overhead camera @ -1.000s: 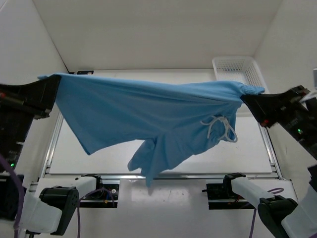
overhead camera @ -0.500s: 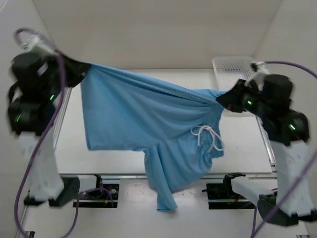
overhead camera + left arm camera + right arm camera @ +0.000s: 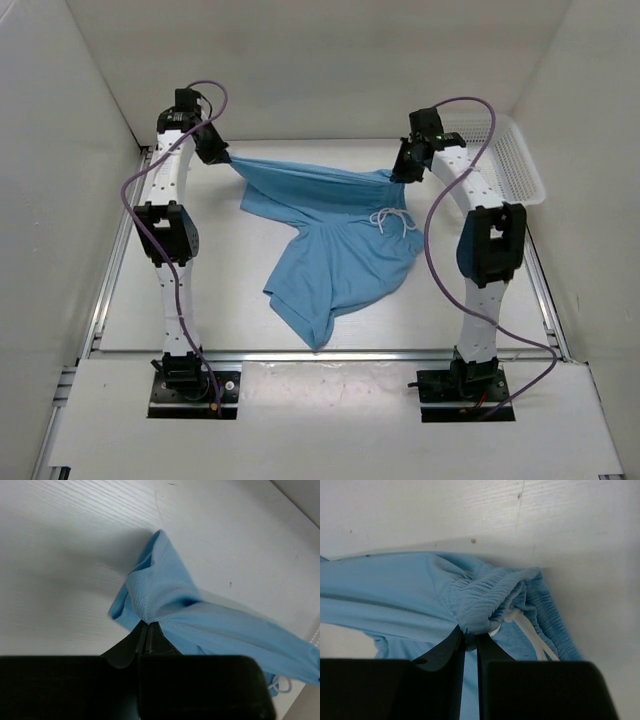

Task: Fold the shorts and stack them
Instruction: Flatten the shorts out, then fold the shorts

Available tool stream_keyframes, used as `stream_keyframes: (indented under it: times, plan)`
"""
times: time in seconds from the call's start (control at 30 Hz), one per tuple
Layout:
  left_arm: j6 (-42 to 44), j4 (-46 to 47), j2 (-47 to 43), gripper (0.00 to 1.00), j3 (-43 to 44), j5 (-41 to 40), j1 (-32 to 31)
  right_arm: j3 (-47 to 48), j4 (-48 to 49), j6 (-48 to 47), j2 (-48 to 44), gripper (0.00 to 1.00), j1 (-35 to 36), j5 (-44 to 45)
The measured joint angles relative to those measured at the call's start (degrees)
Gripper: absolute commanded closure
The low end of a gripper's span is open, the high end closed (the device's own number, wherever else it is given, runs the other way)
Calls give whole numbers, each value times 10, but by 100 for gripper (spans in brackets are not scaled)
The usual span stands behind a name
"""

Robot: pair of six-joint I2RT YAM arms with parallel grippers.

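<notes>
Currently your left gripper [image 3: 147, 626] is clamped on a corner of the light sky-blue thin fabric shorts [image 3: 340, 250]; your right gripper [image 3: 471, 632] pinches their gathered waistband.

1 white mesh basket [image 3: 518, 160] at the far right corner of the white table [image 3: 230, 310]

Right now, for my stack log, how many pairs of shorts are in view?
1: the shorts hang between the left tool and right tool, lower part draped on the table.
</notes>
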Motion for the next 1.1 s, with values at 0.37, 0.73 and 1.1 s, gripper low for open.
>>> stream_keyframes:
  times: [0.37, 0.73, 1.1]
  plan:
    - [13, 21, -4, 90, -2, 47, 38, 166, -20, 0, 107, 99, 3, -22]
    - [33, 19, -262, 90, -247, 40, -17, 59, -47, -17, 47, 99, -3, -15]
    - [-35, 50, -597, 90, -652, 5, -199, -144, -54, -23, -161, 99, -39, 41]
